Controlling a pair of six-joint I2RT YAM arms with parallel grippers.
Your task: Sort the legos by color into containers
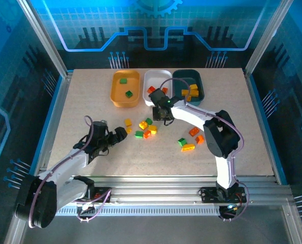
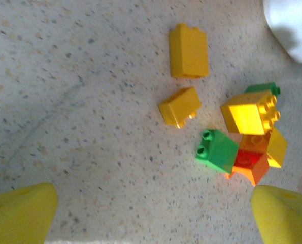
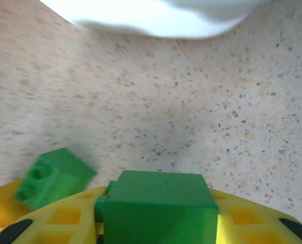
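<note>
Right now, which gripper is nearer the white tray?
Right. The right gripper, closed on a green brick, sits just in front of the white tray's near edge; the left gripper hangs open farther off, toward the left and the arms' bases.

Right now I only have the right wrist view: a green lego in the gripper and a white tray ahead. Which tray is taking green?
Observer: The orange-yellow tray, left of the white tray in the top view, holds two green legos.
Operator: What is in the white one?
Observer: Red-orange legos, two that I can see.
Operator: And the other arm?
Observer: The left gripper is open, pointed at a cluster of loose legos.
</note>
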